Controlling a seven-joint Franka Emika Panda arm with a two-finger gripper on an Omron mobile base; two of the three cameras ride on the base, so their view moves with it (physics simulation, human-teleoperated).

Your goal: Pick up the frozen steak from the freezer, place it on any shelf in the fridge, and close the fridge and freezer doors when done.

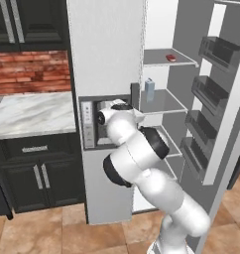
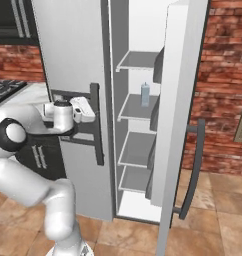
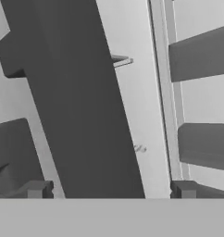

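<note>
The frozen steak lies as a small dark-red slab on the top grey shelf of the fridge. The fridge's plain door stands wide open, with dark bins inside. The freezer door, with its dispenser panel, looks shut or nearly shut. My gripper is open at the freezer door's dark vertical handle. In the hand view the handle runs between my fingertips, with the gripper straddling it and not clamped on it.
A pale-blue carton stands on the second fridge shelf. Left of the appliance run a marble counter, dark cabinets and a brick wall. The open fridge door juts out on the right with its bar handle.
</note>
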